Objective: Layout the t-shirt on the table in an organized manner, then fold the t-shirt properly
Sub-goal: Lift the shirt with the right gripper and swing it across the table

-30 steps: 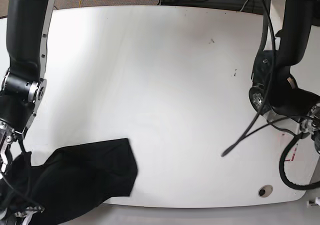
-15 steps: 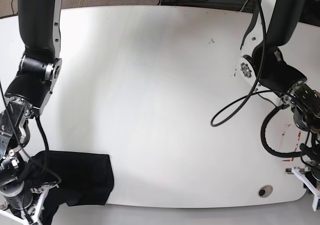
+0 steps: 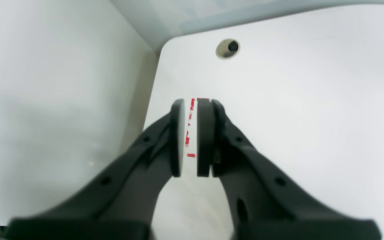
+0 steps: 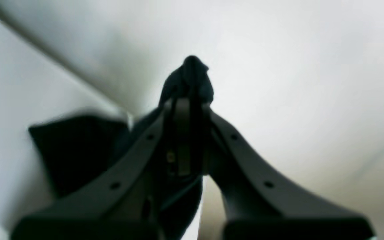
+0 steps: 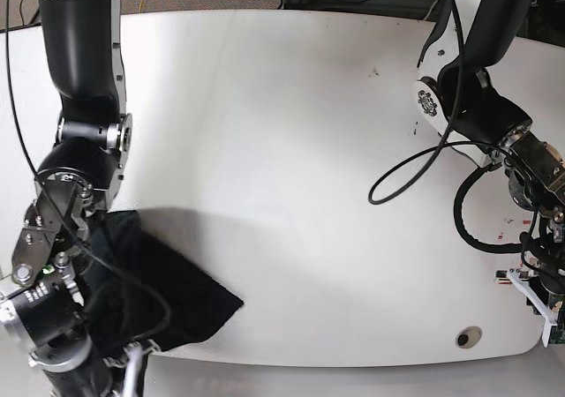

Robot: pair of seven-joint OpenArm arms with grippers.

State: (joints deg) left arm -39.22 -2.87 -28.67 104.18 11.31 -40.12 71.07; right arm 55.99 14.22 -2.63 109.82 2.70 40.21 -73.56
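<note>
The black t-shirt [image 5: 163, 295] lies bunched over the table's [image 5: 282, 132] near left corner, partly hanging off the edge. My right gripper [image 4: 188, 100] is shut on a fold of the t-shirt [image 4: 192, 75]; a tuft pokes out past the fingertips and more cloth hangs at the left. In the base view that arm's wrist [image 5: 48, 313] covers the grip. My left gripper [image 3: 191, 103] hovers shut over the table's near right corner, a thin slit between its pads and nothing in it.
A red-outlined mark [image 3: 189, 133] shows through the slit of the left gripper. A round grommet hole [image 5: 468, 336] sits near the front right corner. Loose black cables [image 5: 415, 172] hang from the left arm over the table. A few dark specks [image 5: 374, 71] lie far back.
The right arm has swung and turned at the near left corner, and the t-shirt shifted with it, now reaching further right onto the table. The left arm moved down and inward over the table.
</note>
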